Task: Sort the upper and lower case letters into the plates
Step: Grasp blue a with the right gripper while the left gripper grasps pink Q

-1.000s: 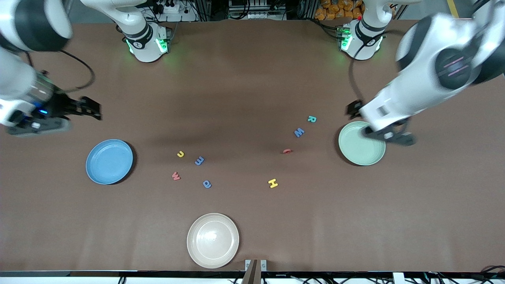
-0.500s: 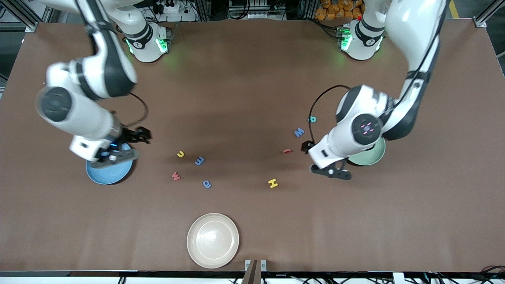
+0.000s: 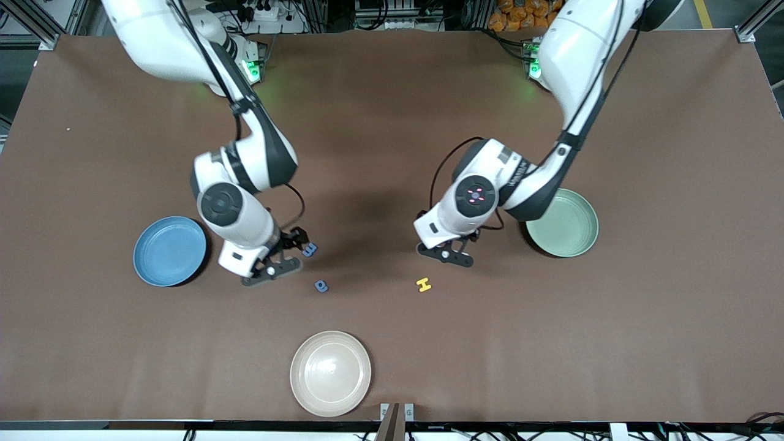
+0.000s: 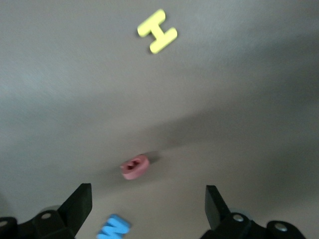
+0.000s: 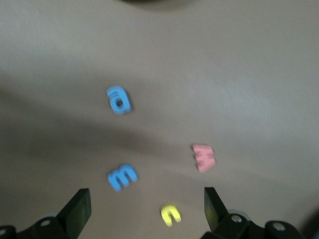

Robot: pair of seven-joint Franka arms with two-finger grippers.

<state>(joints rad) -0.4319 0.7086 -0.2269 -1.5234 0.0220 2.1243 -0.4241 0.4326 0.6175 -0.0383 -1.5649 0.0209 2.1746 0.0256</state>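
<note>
The right gripper [image 5: 147, 195] hangs low over the group of small foam letters in lower case, with its jaws wide apart and nothing between them. The left gripper [image 4: 148, 193] hangs in the same way over the small red foam letter, also spread and empty. In the front view the bright blue round plate [image 3: 170, 251] lies at about 9 o'clock from the right gripper. The pale mint green round plate [image 3: 562, 222] lies at about 3 o'clock from the left gripper. Both plates are empty, so no letter is sorted yet. For the right gripper, the blue letter m [image 3: 310, 249] lies just beside the fingers at about 3 o'clock, and the blue letter a [image 3: 321, 286] at about 5 o'clock. The right wrist view shows also the small yellow letter n or u almost under the open jaws and the pink letter w [image 5: 203, 158] near it. The yellow letter is probably the one to take first. It is short and round, with no clear long axis, so the jaws need little turning. For the left gripper, the red letter lies almost straight under the jaws. It is rounded too. The yellow letter H [image 3: 424, 284] lies at about 7 o'clock, well apart, and its two bars run roughly from 8 to 2 o'clock. A blue letter W [image 4: 114, 228] lies close to one left finger. The cream-white round plate [image 3: 331, 373], near the front camera, plays no part in the sorting.
</note>
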